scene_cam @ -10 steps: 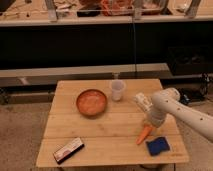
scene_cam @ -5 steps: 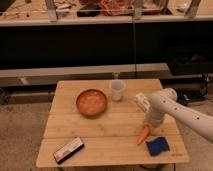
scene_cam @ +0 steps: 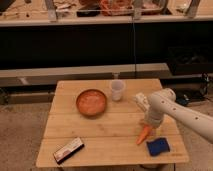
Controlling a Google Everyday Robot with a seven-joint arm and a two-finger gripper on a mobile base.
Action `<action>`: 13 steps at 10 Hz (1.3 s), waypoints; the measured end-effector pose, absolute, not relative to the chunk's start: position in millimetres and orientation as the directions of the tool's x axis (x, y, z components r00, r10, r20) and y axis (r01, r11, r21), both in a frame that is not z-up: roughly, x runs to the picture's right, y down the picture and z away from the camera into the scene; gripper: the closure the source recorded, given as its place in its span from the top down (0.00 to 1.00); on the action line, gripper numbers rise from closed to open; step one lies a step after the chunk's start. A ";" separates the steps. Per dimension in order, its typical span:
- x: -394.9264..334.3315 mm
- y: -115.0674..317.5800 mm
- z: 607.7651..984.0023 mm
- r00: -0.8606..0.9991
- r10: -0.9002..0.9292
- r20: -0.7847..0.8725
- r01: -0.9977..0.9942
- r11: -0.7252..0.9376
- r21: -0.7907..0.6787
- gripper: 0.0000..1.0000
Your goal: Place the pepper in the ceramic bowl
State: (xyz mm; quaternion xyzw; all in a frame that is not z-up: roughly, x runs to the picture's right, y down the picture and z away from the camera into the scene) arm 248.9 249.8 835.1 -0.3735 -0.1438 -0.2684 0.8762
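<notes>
My claw (scene_cam: 149, 125) hangs low over the right part of a pale wooden table (scene_cam: 110, 135) made of long planks. Its tip is at the thick upper end of the pepper (scene_cam: 143, 135). Whether it grips the pepper or only touches it, I cannot tell. The pepper is a small orange cone, smooth and tapered. It lies slanted on the planks just below my claw, with its narrow end pointing toward the front edge.

Just to the right of the pepper's narrow end lies a soft-looking blue block (scene_cam: 158, 146), near the front right corner. Well to the left of my claw as the view shows it, and a little farther back, sits the ceramic bowl (scene_cam: 91, 102). It is round and shallow, with a reddish-brown rim and a speckled orange inside. A clear plastic cup (scene_cam: 117, 90) stands upright between the bowl and my arm, farther back than my claw. Far to the left, near the front edge, lies a flat box with a pale top and a dark side (scene_cam: 68, 150).

Compared with half a second ago, the pepper, bowl, cup and my arm all sit where they were.

Bare planks run from my claw across to the bowl. The table's right edge is close to my claw.
</notes>
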 end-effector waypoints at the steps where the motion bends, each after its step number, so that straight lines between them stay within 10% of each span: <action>1: 245.5 250.7 836.3 0.816 -0.362 0.450 0.576 0.575 -0.581 0.45; 4: 243.5 250.7 831.0 0.813 -0.358 0.458 0.580 0.564 -0.588 0.41; 9: 245.3 248.9 831.3 0.815 -0.361 0.454 0.578 0.568 -0.586 0.02; 13: 242.2 243.0 831.0 0.809 -0.379 0.449 0.586 0.567 -0.578 0.00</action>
